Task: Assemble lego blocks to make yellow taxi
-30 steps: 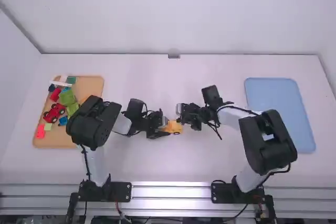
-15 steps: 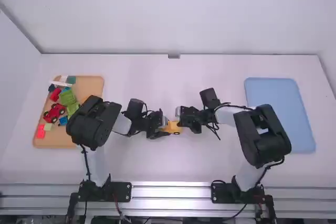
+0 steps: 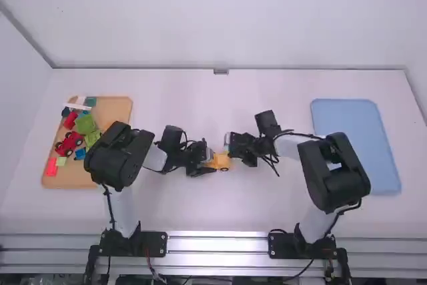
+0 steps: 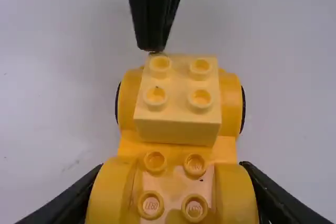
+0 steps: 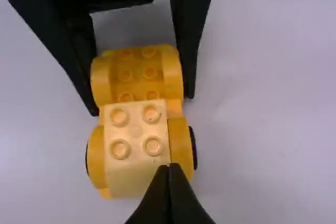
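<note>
Right arm has swung its elbow inward since a second ago; its end effector, fingers together, is at the edge of the pale yellow block on the yellow car base, mid-desk. I judge it's for seating the block. Left end effector clamps the base. Wooden tray near left edge, blue tray near right; retreat likely best toward the far edge.

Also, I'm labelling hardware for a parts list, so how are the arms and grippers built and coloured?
Both arms have white links and bulky black joints, with dark cables along them and black base mounts. The left gripper and right gripper are black, with tapering fingers.
</note>
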Controlling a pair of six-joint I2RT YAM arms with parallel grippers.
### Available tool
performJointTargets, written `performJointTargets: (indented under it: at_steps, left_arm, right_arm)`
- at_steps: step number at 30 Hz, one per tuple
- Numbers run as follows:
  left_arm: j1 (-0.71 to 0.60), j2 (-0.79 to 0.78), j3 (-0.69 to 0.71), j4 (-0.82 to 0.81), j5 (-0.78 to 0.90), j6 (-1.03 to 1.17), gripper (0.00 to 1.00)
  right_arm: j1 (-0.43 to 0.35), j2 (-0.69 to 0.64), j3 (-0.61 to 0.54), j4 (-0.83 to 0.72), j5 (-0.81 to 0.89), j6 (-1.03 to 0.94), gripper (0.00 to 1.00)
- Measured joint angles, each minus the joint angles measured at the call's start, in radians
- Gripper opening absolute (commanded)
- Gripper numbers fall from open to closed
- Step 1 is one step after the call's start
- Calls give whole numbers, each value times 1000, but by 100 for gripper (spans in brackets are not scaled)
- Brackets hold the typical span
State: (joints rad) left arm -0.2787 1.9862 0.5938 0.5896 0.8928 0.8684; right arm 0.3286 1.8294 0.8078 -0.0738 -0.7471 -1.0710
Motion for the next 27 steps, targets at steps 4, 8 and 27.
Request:
performJointTargets:
  at_steps: [4,8,27]
  left_arm:
    - [0,0,0,0,0,0,60]
    - [0,0,0,0,0,0,60]
    - [0,0,0,0,-1,-3,60]
  right_arm:
    - [-20,-11,0,-18,-85,-62,0]
    - [-18,-29,0,-7,-121,-89,0]
    - [115,-8,0,43,10,16,0]
